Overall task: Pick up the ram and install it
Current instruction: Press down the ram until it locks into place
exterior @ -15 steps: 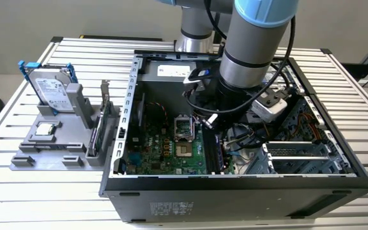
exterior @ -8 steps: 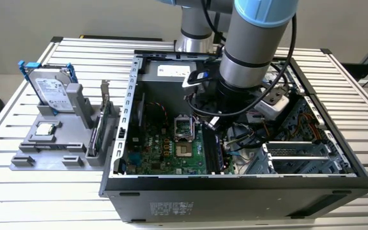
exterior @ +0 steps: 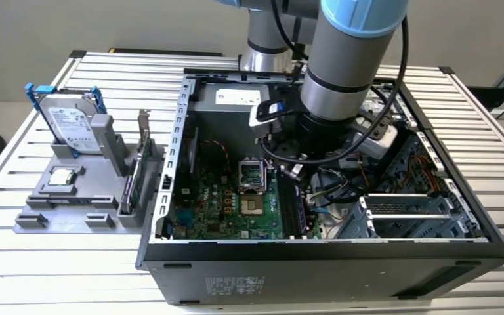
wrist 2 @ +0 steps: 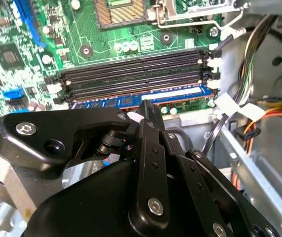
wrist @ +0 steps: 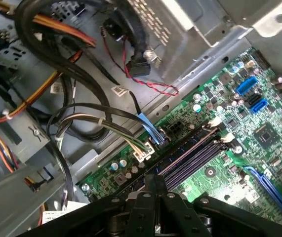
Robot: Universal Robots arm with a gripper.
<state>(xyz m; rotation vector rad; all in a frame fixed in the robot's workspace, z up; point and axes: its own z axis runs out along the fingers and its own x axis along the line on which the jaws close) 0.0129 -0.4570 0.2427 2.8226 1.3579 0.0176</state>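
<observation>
Overhead, the open computer case [exterior: 322,252] lies on a slatted table [exterior: 497,105], the arm reaching inside. Beside it, a grey holder [exterior: 68,210] carries a hard drive [exterior: 70,128]. The second wrist view shows the gripper [wrist 2: 148,111] closed over the ram [wrist 2: 131,100], seated in the motherboard's [wrist 2: 131,44] outermost slot.

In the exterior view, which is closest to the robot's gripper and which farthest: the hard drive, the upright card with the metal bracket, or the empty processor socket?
From the gripper:
1. Processor socket, inside the case, just to the exterior view's left.
2. Upright card, outside the case on the grey stand.
3. Hard drive, at the stand's far-left end.
</observation>
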